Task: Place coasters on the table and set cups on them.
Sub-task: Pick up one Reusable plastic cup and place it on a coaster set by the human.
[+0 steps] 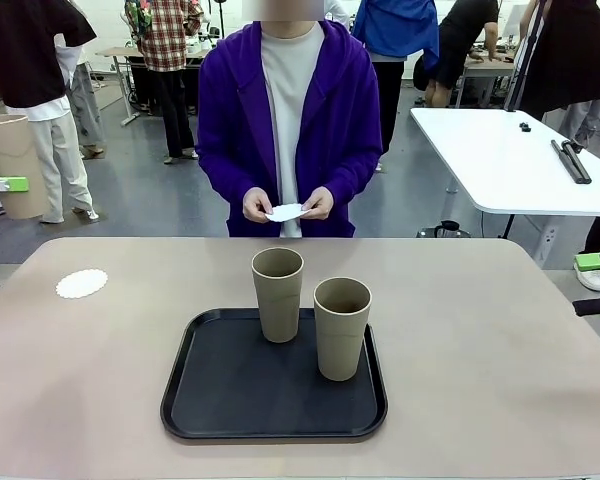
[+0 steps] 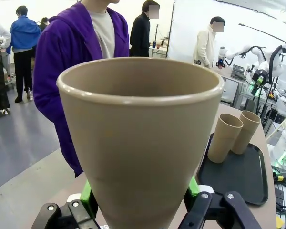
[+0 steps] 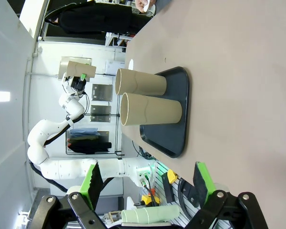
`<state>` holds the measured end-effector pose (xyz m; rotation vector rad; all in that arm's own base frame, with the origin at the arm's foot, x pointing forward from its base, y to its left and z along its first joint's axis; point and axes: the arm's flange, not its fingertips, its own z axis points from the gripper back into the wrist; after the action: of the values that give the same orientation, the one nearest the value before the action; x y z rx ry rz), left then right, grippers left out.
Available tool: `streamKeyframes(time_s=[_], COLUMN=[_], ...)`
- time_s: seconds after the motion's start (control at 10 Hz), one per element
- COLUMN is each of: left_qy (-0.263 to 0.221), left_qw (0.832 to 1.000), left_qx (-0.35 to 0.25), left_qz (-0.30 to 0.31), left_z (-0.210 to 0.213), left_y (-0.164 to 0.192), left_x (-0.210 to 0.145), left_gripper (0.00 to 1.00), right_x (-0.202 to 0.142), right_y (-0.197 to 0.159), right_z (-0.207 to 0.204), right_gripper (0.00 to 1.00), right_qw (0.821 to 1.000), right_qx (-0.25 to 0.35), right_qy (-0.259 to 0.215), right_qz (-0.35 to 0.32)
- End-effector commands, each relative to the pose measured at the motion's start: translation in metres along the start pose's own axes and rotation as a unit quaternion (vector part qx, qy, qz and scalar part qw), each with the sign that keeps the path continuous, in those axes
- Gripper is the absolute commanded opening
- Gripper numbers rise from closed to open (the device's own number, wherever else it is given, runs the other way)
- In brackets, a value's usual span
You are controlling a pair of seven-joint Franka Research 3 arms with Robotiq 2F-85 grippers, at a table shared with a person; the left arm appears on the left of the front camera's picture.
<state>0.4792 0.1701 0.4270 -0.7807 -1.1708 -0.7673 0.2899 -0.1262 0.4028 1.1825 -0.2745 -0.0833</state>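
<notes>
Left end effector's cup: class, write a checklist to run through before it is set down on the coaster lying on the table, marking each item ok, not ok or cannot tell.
1. Grip on the cup by the left end effector: ok, pads on both sides.
2. Cup upright: ok.
3. The coaster flat on the table, nothing on it: ok.
4. Cup lined up over the coaster: not ok, it hangs off to its left.
5. The person's hands away from that coaster: ok.
6. The right end effector out of the path: ok, open.
</notes>
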Motion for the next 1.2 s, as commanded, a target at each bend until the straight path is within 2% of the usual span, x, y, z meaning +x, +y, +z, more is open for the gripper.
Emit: streamKeyframes(time_s=[0.0,0.2,0.4,0.8,1.1], left_qy=[-0.007,-0.020,-0.036,-0.002,0.019], left_qw=[0.999,0.996,0.994,0.994,0.993], left_qx=[-0.033,-0.080,-0.095,-0.084,-0.074], left_qz=[-0.018,-0.024,-0.030,-0.069,-0.090], left_z=[-0.009,-0.020,-0.021,-0.037,-0.050], left_y=[0.010,0.027,0.024,0.037,0.048], left_x=[-0.027,-0.036,-0.071,-0.102,-0.109], left_gripper=[0.84,0.84,0.84,0.84,0.84], right_x=[0.001,0.001,0.001,0.001,0.001], right_y=[0.001,0.001,0.001,0.001,0.001], right_z=[0.001,0.001,0.001,0.001,0.001], right_gripper=[1.00,1.00,1.00,1.00,1.00], right_qw=[1.000,1.000,1.000,1.000,1.000], right_qx=[0.004,0.004,0.004,0.004,0.004], right_qy=[-0.003,-0.003,-0.003,-0.003,-0.003], right_qz=[0.003,0.003,0.003,0.003,0.003])
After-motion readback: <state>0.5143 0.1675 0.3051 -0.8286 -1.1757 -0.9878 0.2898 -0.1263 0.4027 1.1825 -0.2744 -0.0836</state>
